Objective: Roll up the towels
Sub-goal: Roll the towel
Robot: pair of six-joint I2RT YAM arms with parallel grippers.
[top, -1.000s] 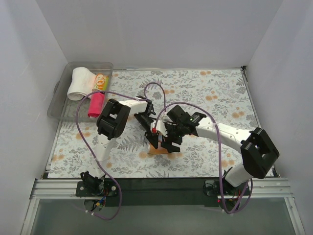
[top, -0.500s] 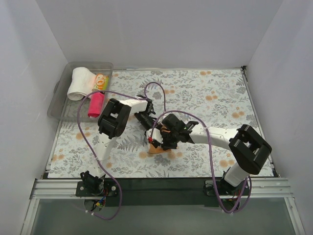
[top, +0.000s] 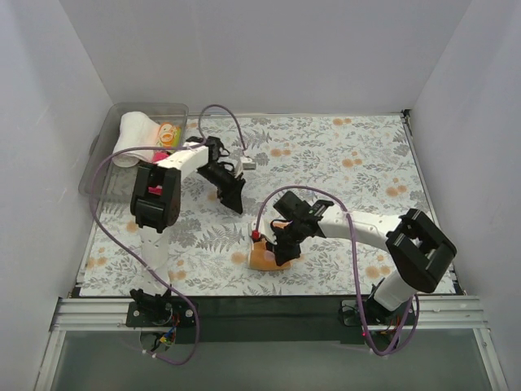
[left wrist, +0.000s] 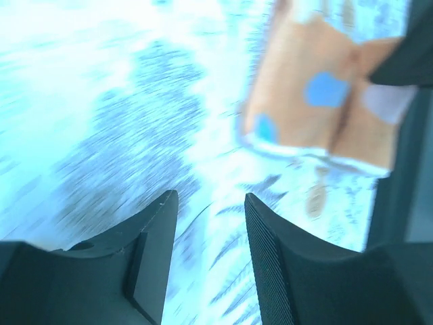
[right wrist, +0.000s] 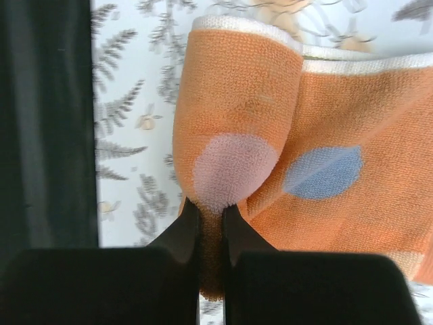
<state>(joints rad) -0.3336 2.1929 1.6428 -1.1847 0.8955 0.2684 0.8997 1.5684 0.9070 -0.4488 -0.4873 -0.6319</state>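
An orange towel [top: 262, 257] with pale spots lies partly rolled near the table's front middle. My right gripper [top: 282, 247] is shut on a fold of it. In the right wrist view the two fingers pinch the orange towel's [right wrist: 270, 135] edge between them at the right gripper [right wrist: 211, 211]. My left gripper [top: 233, 195] hangs above the floral covering, back and left of that towel, apart from it. In the left wrist view the left gripper [left wrist: 210, 203] is open with nothing between its fingers, and the orange towel [left wrist: 318, 101] shows blurred at the upper right.
A clear plastic bin [top: 98, 163] stands at the back left, holding a rolled white towel [top: 133, 135] and a yellow patterned one [top: 168, 134]. White walls enclose the table. The left arm's cable [top: 220, 110] loops above the covering.
My left gripper has let go, opened and swung back and left, away from the orange towel. My right gripper has shut on the towel's fold and shifted slightly toward the front.
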